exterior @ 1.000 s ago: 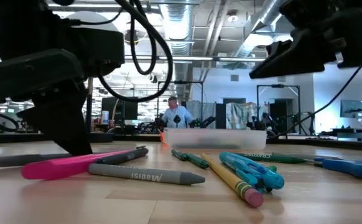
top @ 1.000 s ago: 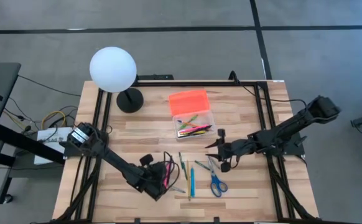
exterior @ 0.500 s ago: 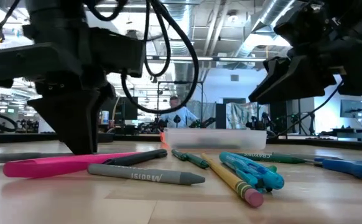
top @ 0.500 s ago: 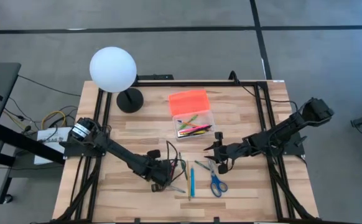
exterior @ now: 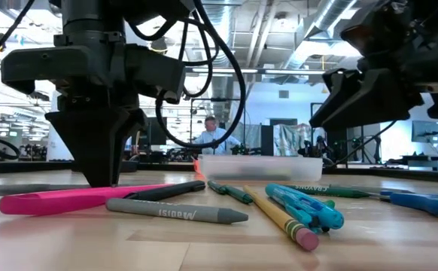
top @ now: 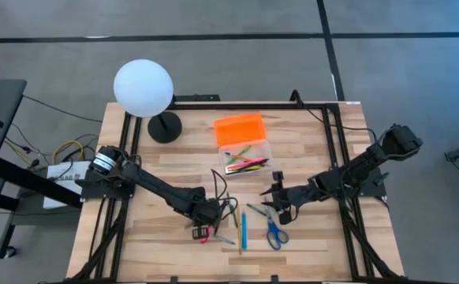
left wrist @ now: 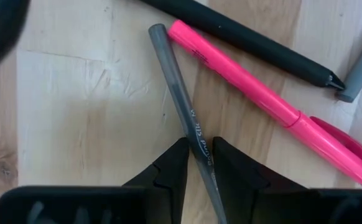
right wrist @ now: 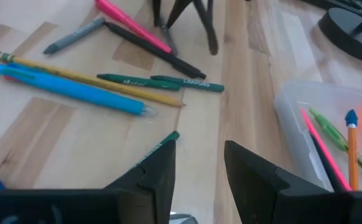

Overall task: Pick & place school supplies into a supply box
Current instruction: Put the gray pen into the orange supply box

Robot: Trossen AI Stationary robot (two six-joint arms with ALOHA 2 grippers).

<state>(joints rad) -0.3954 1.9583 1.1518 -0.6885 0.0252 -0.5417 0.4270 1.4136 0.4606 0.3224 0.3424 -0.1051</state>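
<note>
Now your left gripper (left wrist: 198, 151) has dropped over the grey pen (left wrist: 182, 118), fingers straddling it, not yet clamped; right gripper (right wrist: 198, 163) waits open, so close next

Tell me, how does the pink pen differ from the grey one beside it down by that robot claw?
The pink pen is bright, thicker, and has a clip; the grey pen is dull, slimmer, plain. The grey pen runs between the left gripper fingers; the pink pen lies free beside them. Both lie flat on the wooden table, nearly meeting at one end.
</note>
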